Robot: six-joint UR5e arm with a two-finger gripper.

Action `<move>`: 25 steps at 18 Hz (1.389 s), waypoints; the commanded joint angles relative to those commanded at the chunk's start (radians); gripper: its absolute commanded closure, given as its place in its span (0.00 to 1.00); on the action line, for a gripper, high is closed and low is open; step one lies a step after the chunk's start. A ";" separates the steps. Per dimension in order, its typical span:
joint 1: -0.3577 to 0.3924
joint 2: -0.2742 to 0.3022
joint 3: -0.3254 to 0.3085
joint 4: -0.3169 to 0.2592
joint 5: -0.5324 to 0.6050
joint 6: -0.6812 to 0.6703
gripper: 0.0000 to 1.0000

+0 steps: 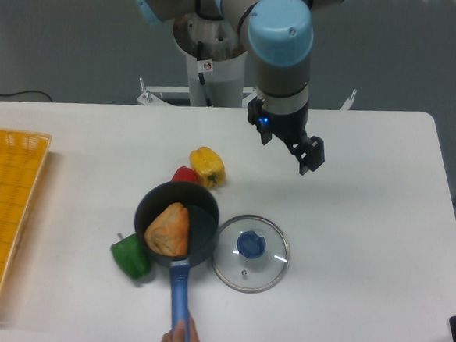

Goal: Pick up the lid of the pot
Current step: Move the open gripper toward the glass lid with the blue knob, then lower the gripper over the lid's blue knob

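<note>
Gripper above table, fingers apart

We see the bench brightly lit, almost washed out to white, against a dimmer grey backdrop. Shadows on it look soft and faint. We notice gentle sheen on the arm and thin glints along the lid's rim, while the pan swallows detail in its dark inside. Fine edges look slightly soft to us.
</note>
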 joint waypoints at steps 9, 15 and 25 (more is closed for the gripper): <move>-0.017 -0.011 -0.012 0.006 -0.029 -0.012 0.00; -0.034 -0.006 -0.097 0.070 -0.055 -0.026 0.00; -0.054 -0.047 -0.104 0.115 -0.097 -0.139 0.00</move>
